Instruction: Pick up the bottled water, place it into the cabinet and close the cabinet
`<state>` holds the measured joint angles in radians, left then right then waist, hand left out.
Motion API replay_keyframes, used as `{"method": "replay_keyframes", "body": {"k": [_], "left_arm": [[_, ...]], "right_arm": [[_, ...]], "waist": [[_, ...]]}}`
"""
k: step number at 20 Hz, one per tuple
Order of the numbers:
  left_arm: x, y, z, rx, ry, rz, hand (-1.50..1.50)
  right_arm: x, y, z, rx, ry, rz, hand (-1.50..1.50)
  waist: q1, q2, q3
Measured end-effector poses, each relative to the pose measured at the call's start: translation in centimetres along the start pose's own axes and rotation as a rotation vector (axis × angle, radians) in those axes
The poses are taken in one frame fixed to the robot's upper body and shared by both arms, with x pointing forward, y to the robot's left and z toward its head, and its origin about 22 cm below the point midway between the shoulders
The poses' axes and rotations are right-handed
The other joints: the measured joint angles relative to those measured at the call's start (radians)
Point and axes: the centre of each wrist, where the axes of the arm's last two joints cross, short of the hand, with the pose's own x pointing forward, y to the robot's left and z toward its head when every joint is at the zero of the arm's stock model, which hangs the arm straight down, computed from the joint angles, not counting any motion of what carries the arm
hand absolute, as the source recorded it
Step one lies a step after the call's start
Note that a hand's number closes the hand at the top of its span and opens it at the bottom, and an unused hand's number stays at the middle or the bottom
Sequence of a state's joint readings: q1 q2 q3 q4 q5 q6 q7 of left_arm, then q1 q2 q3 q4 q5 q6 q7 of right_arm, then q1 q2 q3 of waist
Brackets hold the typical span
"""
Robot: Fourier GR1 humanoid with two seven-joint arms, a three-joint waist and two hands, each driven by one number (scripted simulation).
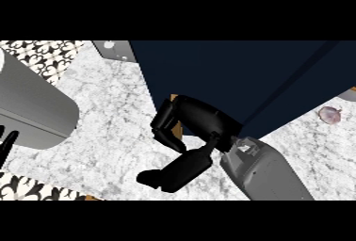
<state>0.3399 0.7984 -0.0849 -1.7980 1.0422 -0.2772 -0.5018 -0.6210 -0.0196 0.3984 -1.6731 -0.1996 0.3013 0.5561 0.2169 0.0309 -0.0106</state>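
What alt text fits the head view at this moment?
The robot's right hand is at the edge of a dark blue cabinet, its grey forearm coming in from the lower right over a white marbled counter. The left hand shows at the left edge, beside a large grey object.

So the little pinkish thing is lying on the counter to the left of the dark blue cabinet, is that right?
Not quite. In the head view the pinkish thing lies on the counter to the right of the dark blue cabinet, not its left.
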Motion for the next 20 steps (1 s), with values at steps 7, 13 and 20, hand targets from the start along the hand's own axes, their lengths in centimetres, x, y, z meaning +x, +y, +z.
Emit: {"method": "replay_keyframes", "body": {"k": [7, 13, 20], "left_arm": [[-0.1, 0.4, 0.5, 0.018, -0.012, 0.005, -1.50], [0.0, 0.5, 0.8, 0.015, -0.018, 0.009, -1.50], [0.4, 0.9, 1.4, 0.024, -0.026, 0.013, -1.50]], "right_arm": [[1.3, -3.5, -4.7, -0.241, 0.053, -0.041, 1.50], [0.9, -3.8, -6.5, -0.312, 0.068, -0.097, -1.50], [0.4, -3.5, -7.2, -0.345, 0.061, -0.183, -1.50]], "waist": [[-0.020, 0.001, 0.006], [-0.036, -0.013, 0.013], [-0.043, -0.026, 0.011]]}}
